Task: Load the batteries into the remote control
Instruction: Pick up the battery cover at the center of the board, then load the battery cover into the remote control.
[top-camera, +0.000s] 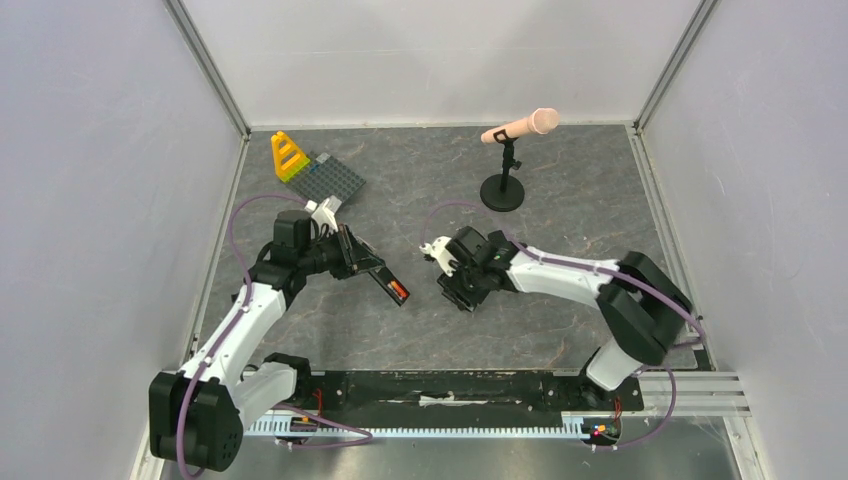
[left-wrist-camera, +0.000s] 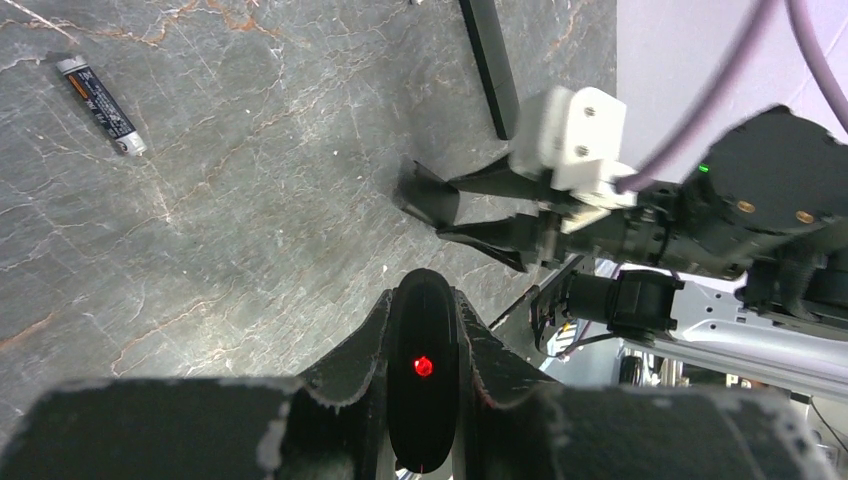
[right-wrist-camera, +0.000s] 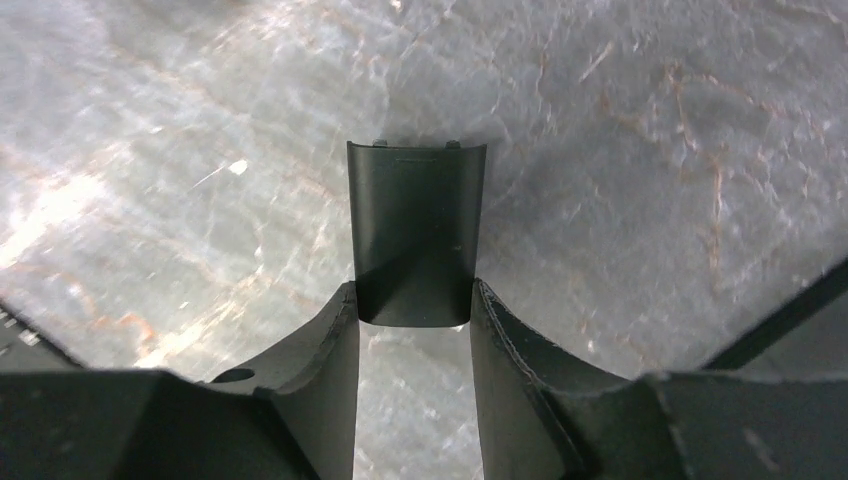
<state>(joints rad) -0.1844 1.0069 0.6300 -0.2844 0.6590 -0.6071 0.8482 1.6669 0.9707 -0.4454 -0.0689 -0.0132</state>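
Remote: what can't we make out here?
- Bay of the remote: the left wrist view sees it end-on in the left gripper. The top view is too small to count cells.
- Loose battery: shows in the left wrist view only; too small to find in the top view.
- The cover: clear in the right wrist view. In the top view it is lost against the right gripper.

Tabletop (top-camera: 560, 220) layout, near to far
The remote control (top-camera: 386, 282) sits in the left tool (left-wrist-camera: 422, 305), left of centre, its free end pointing toward the right tool (right-wrist-camera: 413, 300), which has the battery cover (right-wrist-camera: 415, 235) between its fingers; one battery (left-wrist-camera: 100, 105) lies on the tabletop, well apart from the remote; behind, a block plate (top-camera: 332, 178) stands far left and a microphone stand (top-camera: 503, 185) right of centre
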